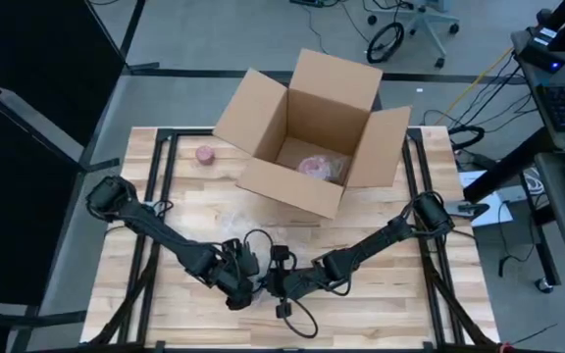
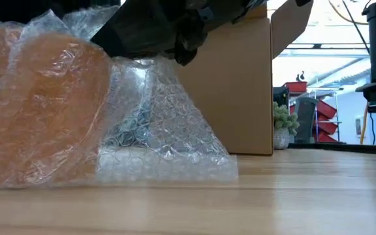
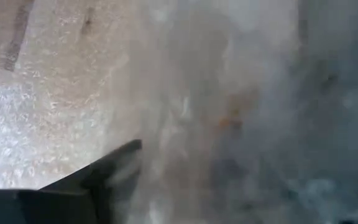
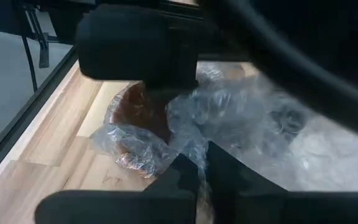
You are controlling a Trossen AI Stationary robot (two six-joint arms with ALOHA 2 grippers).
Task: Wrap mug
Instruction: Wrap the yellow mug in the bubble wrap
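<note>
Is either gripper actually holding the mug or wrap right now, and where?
Cannot tell: both grippers, left gripper and right gripper, meet over the bubble wrap around the mug.

The open cardboard box (image 1: 307,132) is sitting at the counter's (image 1: 410,294) far side, a wrapped item (image 1: 317,168) lying inside; the bubble-wrapped mug (image 2: 44,111) is lying near the front edge.

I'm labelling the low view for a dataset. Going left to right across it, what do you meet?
Orange mug in bubble wrap → loose bubble wrap → cardboard box → small potted plant → red bins.

Wooden table (image 1: 400,304); cardboard box (image 1: 312,127); bubble wrap (image 2: 155,130)
</note>
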